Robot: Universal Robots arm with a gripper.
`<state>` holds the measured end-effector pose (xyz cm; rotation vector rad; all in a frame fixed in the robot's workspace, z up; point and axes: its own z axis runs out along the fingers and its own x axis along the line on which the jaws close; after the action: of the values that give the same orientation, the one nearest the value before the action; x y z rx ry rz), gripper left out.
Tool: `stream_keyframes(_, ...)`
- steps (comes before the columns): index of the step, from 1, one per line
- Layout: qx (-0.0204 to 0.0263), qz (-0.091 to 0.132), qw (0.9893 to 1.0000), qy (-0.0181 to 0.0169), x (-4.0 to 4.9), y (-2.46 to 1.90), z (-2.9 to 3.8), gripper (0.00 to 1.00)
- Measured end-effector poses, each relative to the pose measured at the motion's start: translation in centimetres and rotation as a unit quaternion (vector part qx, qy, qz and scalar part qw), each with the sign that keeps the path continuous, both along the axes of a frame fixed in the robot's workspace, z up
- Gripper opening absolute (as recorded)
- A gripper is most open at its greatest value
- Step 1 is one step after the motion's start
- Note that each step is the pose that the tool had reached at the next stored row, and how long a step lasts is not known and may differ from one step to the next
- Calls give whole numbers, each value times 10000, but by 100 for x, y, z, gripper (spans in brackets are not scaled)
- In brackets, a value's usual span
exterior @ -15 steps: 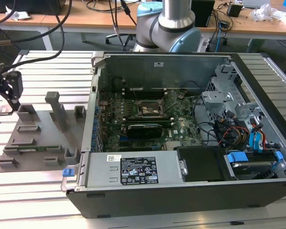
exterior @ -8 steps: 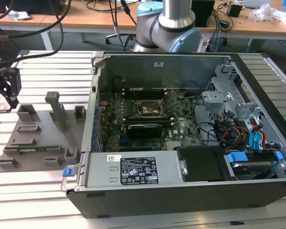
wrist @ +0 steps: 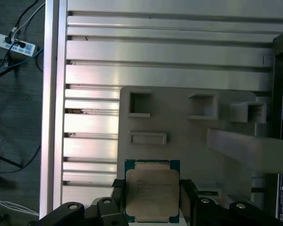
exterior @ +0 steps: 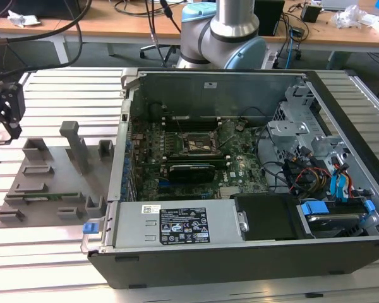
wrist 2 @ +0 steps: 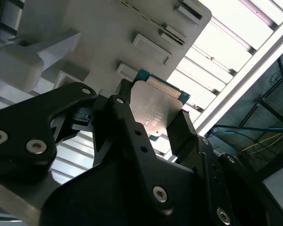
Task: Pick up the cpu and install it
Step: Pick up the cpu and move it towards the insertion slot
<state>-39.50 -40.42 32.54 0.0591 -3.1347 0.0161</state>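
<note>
The cpu [wrist: 152,190] is a small square chip with a silvery top and a thin green-tan edge. It sits between the two black fingers of my gripper [wrist: 152,197], which is shut on it. In the second wrist view the cpu [wrist 2: 155,108] is clamped on two opposite sides by the gripper [wrist 2: 153,117]. In the exterior view my gripper [exterior: 7,117] hangs at the far left, above the slatted table and just left of the grey fixture plate [exterior: 50,183]. The dark square socket frame [exterior: 199,144] lies on the motherboard [exterior: 240,170] inside the open computer case [exterior: 240,259].
The grey fixture plate [wrist: 188,141] carries several raised holders and an upright post [exterior: 76,145]. The case's left wall [exterior: 121,139] stands between gripper and socket. Drive cage and cables [exterior: 316,170] crowd the exterior view's right. The arm's base [exterior: 224,38] is behind the case.
</note>
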Motion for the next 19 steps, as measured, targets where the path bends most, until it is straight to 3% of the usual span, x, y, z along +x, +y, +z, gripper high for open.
stream_keyframes(19,0,0,10000,0,0,0,335,55)
